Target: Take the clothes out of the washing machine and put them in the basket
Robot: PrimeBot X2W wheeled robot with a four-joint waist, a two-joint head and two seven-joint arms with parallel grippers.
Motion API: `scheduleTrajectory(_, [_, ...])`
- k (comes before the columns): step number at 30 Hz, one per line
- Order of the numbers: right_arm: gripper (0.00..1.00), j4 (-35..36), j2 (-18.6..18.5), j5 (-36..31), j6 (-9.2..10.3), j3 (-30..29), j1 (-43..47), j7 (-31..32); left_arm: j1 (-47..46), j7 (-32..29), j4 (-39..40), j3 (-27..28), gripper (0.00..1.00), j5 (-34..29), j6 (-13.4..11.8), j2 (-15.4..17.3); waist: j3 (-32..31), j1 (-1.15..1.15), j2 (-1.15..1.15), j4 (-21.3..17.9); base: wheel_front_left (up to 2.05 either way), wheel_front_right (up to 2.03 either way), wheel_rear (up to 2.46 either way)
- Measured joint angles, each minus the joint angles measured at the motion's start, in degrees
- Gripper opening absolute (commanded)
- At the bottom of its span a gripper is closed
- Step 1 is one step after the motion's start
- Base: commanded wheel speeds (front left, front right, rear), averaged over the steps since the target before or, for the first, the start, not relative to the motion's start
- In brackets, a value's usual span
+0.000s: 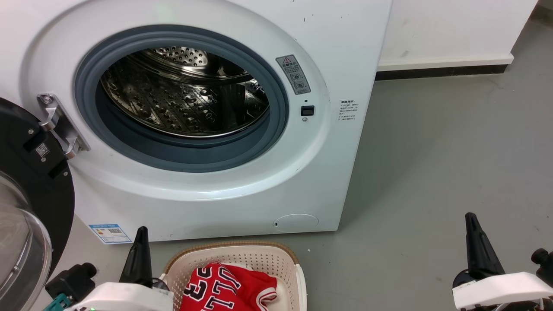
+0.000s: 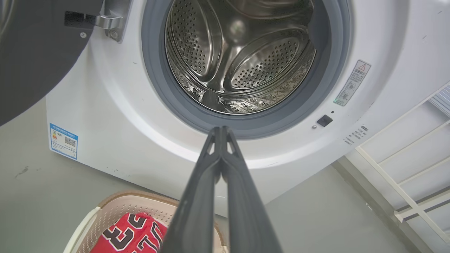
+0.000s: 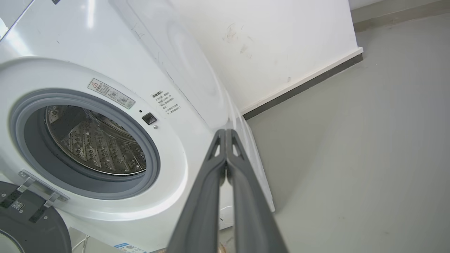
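Observation:
The white washing machine (image 1: 207, 190) stands with its door (image 1: 30, 203) swung open to the left, and its steel drum (image 1: 185, 95) holds no clothes that I can see. Red jersey clothes (image 1: 229, 287) lie in the cream basket (image 1: 235, 252) on the floor just before the washer; they also show in the left wrist view as clothes (image 2: 132, 235) in the basket (image 2: 116, 203). My left gripper (image 1: 140, 233) is shut and empty beside the basket's left rim, fingertips (image 2: 221, 130) together. My right gripper (image 1: 471, 218) is shut and empty over bare floor at the right, fingertips (image 3: 225, 133) touching.
Grey floor (image 1: 445, 151) stretches to the right of the washer, up to a white wall with a dark skirting (image 1: 440, 71). The open door's glass bowl (image 1: 17, 242) juts out at the lower left. A white rack (image 2: 411, 168) shows at the right of the left wrist view.

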State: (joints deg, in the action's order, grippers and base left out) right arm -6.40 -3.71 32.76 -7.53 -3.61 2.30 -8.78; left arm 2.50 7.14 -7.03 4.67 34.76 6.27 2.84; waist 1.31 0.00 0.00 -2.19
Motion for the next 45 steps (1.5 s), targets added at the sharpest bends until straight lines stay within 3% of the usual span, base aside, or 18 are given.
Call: scheduleTrajectory(45, [0.0,-4.5,-0.53,36.33,0.02,-0.18,-4.58,7.9,-5.14,-8.01,-4.14,1.12,0.0,33.88,0.63,0.01,-0.55,0.0,0.0,1.07,0.0,0.0,0.0])
